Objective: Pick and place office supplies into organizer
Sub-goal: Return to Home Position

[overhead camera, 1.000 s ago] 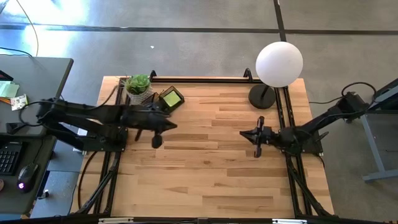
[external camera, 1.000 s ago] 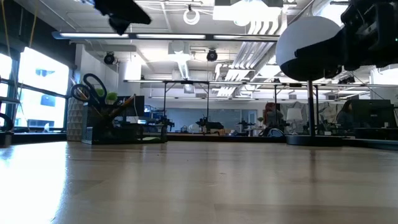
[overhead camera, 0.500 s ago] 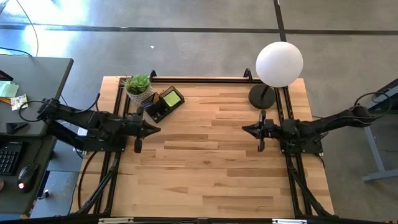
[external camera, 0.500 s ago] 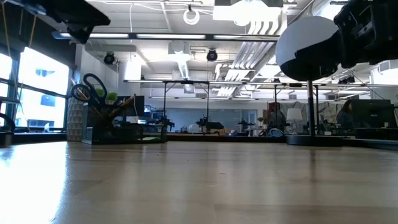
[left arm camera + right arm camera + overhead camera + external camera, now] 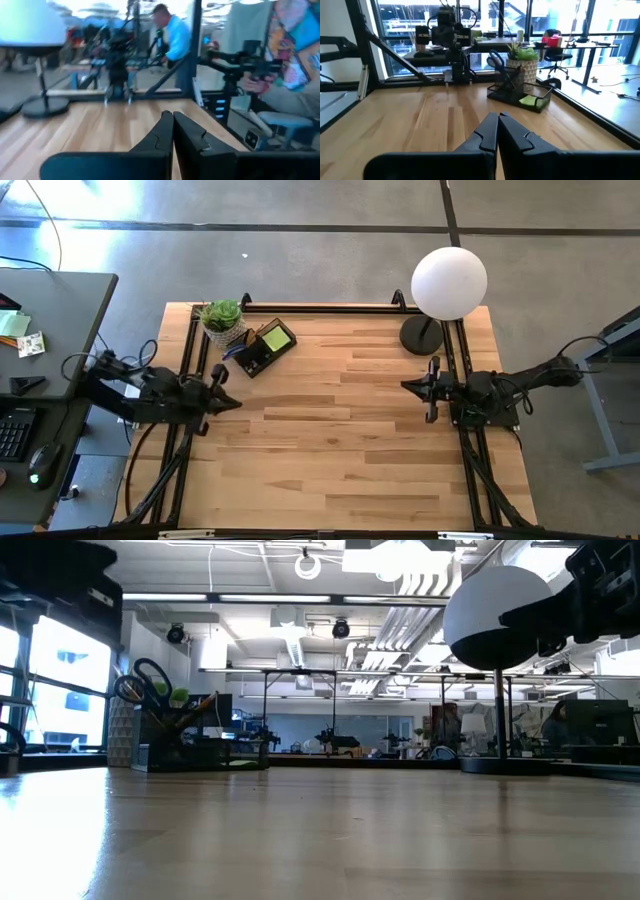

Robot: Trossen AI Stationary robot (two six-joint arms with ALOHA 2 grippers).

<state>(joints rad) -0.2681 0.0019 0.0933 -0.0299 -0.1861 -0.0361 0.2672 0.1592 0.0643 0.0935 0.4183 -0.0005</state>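
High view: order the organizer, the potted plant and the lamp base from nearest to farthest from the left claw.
1. Organizer, just beyond the left claw, toward the back edge.
2. Potted plant, back left corner.
3. Lamp base, far across, right side.

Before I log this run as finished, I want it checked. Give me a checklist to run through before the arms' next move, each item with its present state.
1. Left gripper shut, holding nothing: ok.
2. Right gripper shut, holding nothing: ok.
3. Both grippers at the table's side edges, apart from the organizer: ok.
4. Sticky pad inside the organizer: ok.
5. Scissors standing in the organizer: ok.
6. Every pen and pencil inside: cannot tell, too small.
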